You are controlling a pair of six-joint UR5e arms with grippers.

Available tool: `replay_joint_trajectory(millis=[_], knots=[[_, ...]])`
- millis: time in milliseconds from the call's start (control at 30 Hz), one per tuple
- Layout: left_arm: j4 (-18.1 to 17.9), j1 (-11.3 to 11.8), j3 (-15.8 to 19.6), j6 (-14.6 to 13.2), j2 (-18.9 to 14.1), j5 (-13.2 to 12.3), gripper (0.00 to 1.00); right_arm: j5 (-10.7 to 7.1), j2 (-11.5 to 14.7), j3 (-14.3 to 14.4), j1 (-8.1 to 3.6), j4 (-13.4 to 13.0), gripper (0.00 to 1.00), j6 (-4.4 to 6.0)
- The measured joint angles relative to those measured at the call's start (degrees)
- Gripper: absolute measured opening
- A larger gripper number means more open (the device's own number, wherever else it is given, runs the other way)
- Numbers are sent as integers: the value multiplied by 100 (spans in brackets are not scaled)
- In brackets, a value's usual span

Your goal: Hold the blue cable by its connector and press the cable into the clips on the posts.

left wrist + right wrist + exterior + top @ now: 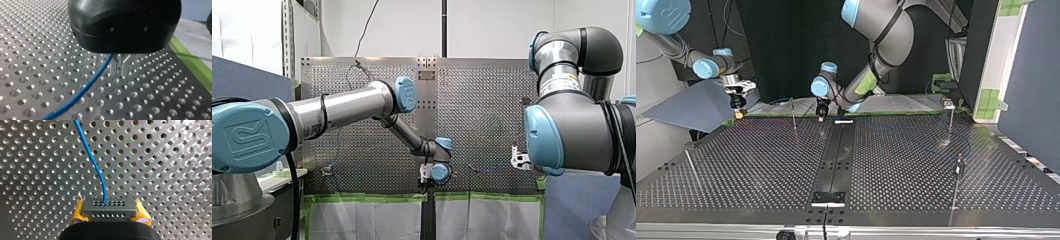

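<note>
R hand (108,201) pinches the grey connector (108,209) betw. its yellow pads (78,213). The blue cable (96,167) leaves the connector's hole row and runs ahead over the perforated bench (162,170). At the L hand (121,65) the cable passes under the black housing (contact hidden), so can't tell its state. In top view, thin posts (793,114) stand on the bench, one near the L hand.

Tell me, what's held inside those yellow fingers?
A grey connector, clamped between the fingers, with the blue cable running out of it over the perforated table. Its rear is hidden by the black housing.
</note>
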State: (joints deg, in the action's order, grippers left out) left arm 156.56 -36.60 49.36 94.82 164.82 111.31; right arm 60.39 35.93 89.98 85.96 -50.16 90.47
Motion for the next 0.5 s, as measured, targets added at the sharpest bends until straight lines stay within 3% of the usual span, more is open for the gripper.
replay_joint_trajectory(millis=[267, 367, 500], knots=[[6, 65, -100, 0, -1, 51, 12, 40, -59, -218, 9, 66, 0, 223], [5, 70, -122, 0, -1, 82, 12, 132, -176, -353, 20, 174, 0, 167], [-1, 77, -145, 1, -1, 148, 12, 245, -363, -546, 40, 358, 0, 1]])
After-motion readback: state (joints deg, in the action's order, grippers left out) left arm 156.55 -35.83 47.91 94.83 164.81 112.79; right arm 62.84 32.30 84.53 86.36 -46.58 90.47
